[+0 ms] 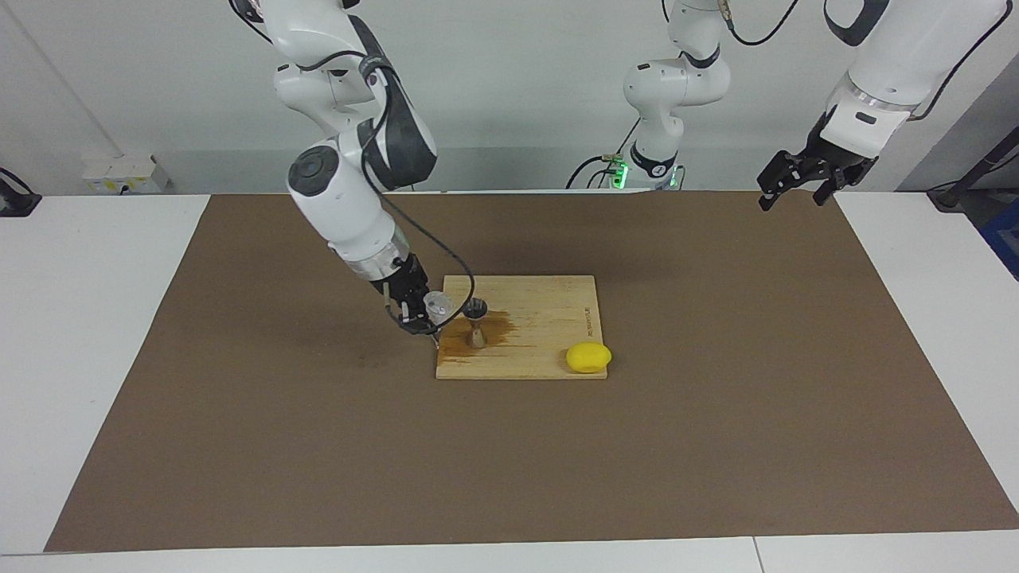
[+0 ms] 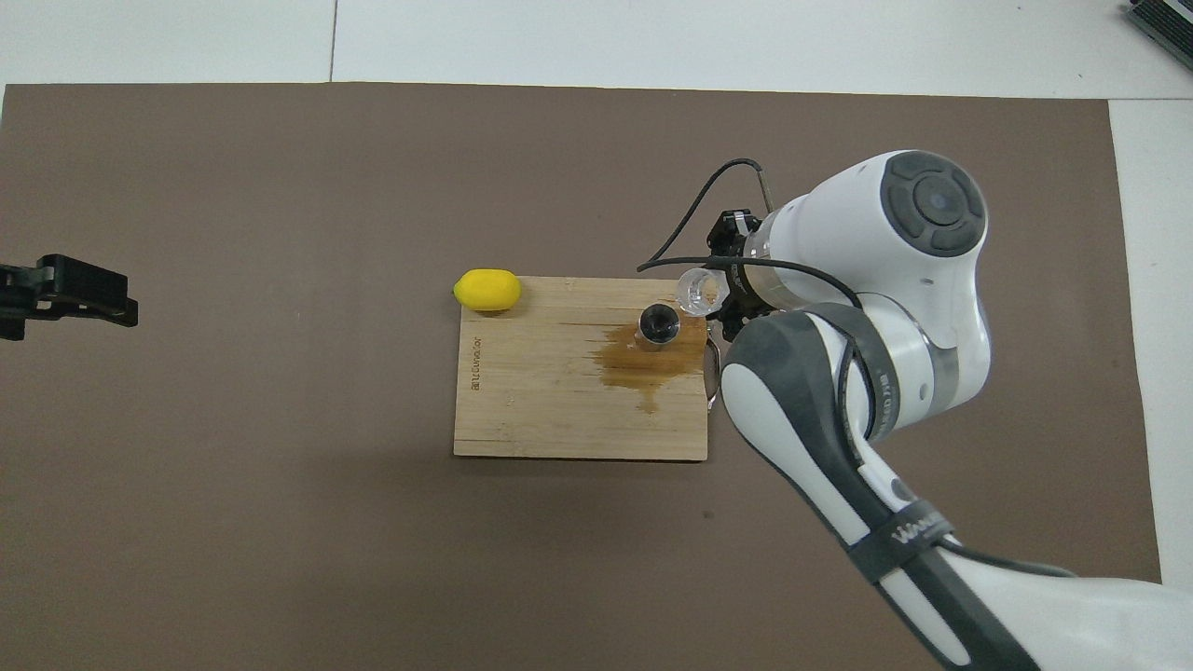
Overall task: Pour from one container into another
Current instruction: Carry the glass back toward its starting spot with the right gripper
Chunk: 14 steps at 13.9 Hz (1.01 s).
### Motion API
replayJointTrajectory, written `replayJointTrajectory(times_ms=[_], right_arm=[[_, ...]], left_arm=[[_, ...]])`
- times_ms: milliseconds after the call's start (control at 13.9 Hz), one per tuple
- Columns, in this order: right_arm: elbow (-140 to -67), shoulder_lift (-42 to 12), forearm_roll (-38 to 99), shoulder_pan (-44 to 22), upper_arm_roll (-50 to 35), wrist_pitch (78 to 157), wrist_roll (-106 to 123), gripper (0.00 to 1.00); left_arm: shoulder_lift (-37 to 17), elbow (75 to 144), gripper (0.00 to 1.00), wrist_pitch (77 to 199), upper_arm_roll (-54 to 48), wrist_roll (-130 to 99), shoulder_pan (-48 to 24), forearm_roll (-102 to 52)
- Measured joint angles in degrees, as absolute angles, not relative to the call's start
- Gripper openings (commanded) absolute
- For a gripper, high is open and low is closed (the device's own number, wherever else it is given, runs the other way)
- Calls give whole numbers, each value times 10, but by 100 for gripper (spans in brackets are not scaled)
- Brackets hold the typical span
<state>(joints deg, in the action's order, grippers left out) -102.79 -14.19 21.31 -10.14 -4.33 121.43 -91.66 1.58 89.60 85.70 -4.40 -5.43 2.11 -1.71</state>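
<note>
My right gripper (image 1: 424, 312) is shut on the small clear cup (image 1: 439, 302), which it holds tipped just above the wooden board's (image 1: 549, 306) edge at the right arm's end. The cup (image 2: 699, 290) hangs beside the silver jigger (image 1: 475, 322) and does not touch it. The jigger (image 2: 658, 324) stands upright on the board (image 2: 550, 410) in a brown wet stain (image 2: 648, 368). My right gripper (image 2: 719, 296) is partly hidden under its wrist. My left gripper (image 1: 796, 191) waits open in the air over the mat's left-arm end, with nothing in it.
A yellow lemon (image 1: 588, 357) lies at the board's corner farthest from the robots, toward the left arm's end; in the overhead view the lemon (image 2: 486, 290) overlaps that corner. A brown mat (image 1: 716, 414) covers the white table. A thin metal loop (image 2: 713, 373) sits at the board's edge.
</note>
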Motion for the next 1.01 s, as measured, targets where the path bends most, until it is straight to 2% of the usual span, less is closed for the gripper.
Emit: replayJointTrajectory(times_ms=[361, 649, 1010], right_arm=[[-1088, -145, 352, 9, -41, 1214, -809, 0], [-1118, -156, 380, 83, -41, 1194, -700, 0], [-1121, -196, 392, 157, -42, 1168, -571, 0]], left_arm=[[16, 896, 100, 857, -44, -54, 21, -17], [16, 896, 100, 857, -44, -54, 21, -17], [16, 896, 100, 857, -44, -54, 21, -17]])
